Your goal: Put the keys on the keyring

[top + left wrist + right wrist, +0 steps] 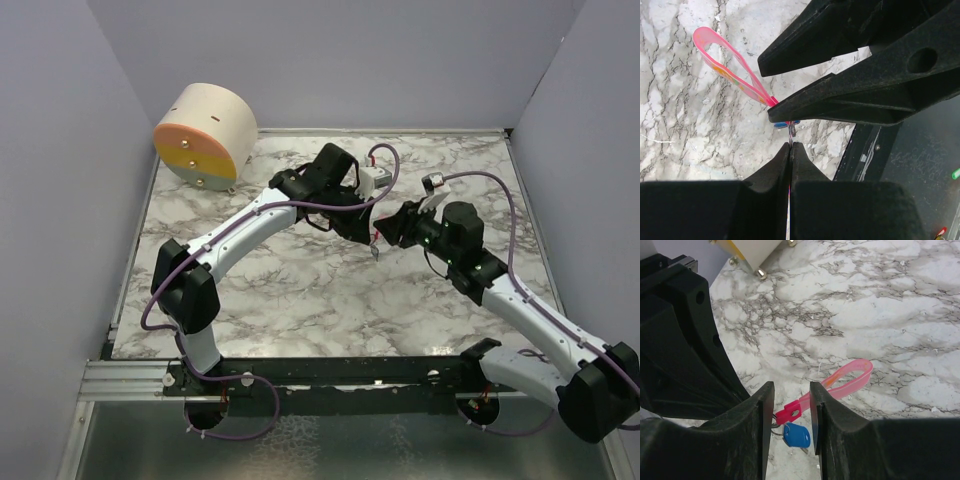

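From their bases at the near edge, the left arm (pixel 240 235) arches out and bends rightward while the right arm (pixel 520 305) reaches in leftward, and the two meet nose to nose over the middle of the counter (pixel 300 290). The left pincer (pixel 790 145) is pressed fully closed on the keyring (pixel 790 134), with the blue-headed key (pixel 797 435) dangling just beside it. The right pincer (pixel 791 386) stands partly parted and clamps nothing that I can see. The holed red end of the pink strap (pixel 790 412) lies in its gap, just above the ring. The strap's long axis slants away from both pincers, its pink loop farthest off. Whether the hole is already on the ring I cannot tell, and the next move likely turns on that small offset.
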Robot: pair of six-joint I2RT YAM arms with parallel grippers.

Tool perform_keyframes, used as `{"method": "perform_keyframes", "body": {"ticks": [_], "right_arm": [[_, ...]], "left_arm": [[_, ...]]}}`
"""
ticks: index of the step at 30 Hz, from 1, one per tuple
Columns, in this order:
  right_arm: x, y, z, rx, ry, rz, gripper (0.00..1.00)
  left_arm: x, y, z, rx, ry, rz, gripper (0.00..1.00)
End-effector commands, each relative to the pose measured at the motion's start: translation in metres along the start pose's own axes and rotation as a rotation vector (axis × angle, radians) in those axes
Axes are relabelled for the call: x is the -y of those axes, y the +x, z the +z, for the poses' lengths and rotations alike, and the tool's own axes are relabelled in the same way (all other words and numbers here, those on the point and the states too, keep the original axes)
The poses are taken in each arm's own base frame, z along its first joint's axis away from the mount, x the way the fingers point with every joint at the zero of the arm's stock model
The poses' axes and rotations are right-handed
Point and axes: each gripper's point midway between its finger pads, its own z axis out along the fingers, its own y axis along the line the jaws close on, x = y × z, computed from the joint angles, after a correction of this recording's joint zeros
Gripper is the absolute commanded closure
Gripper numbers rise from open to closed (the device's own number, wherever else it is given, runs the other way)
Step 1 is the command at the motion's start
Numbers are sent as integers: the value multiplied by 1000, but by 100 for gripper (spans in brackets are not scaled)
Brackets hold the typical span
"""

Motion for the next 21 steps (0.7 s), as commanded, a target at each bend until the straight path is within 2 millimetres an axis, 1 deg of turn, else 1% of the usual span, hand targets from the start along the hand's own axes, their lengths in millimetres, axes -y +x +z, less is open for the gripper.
{"method": "perform_keyframes", "body": {"ticks": [1, 8, 10, 18, 21], "right_arm": [[2, -3, 4, -23, 19, 5, 65], [6, 21, 6, -108, 8, -1, 65], [8, 26, 5, -120, 13, 2, 65], [10, 23, -1, -109, 32, -4, 65], [15, 10, -4, -56, 75, -14, 65]], "left_arm": [[7, -10, -14, 37, -25, 50, 100], [5, -21, -19, 65, -57, 56, 100], [4, -26, -21, 76, -71, 58, 100], [3, -34, -22, 92, -82, 54, 100], [3, -31, -20, 84, -78, 47, 100]]}}
